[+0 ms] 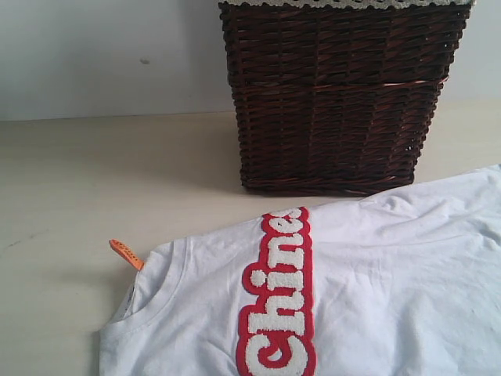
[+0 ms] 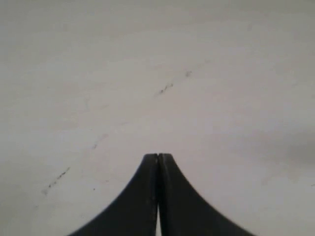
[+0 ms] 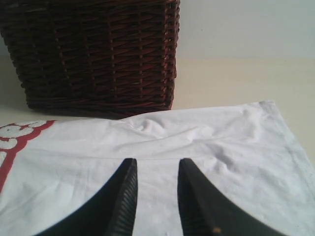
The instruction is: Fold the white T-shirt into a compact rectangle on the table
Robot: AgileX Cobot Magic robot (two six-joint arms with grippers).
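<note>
Shirt (image 1: pixel 391 274) lies lower right, fold unfinished.
Right gripper (image 3: pixel 157 164), spread, should pinch one edge squarely; left gripper (image 2: pixel 158 157) pressed together over bench (image 2: pixel 147 73).

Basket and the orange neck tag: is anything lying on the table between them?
Nothing. In the exterior view the stretch of table from the orange tag to the basket is bare; the shirt lies beside it.

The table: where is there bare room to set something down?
Bare table left of the wicker basket, beyond the orange neck tag; a strip right of the basket. The white T-shirt crowds the front, near the basket's foot.
</note>
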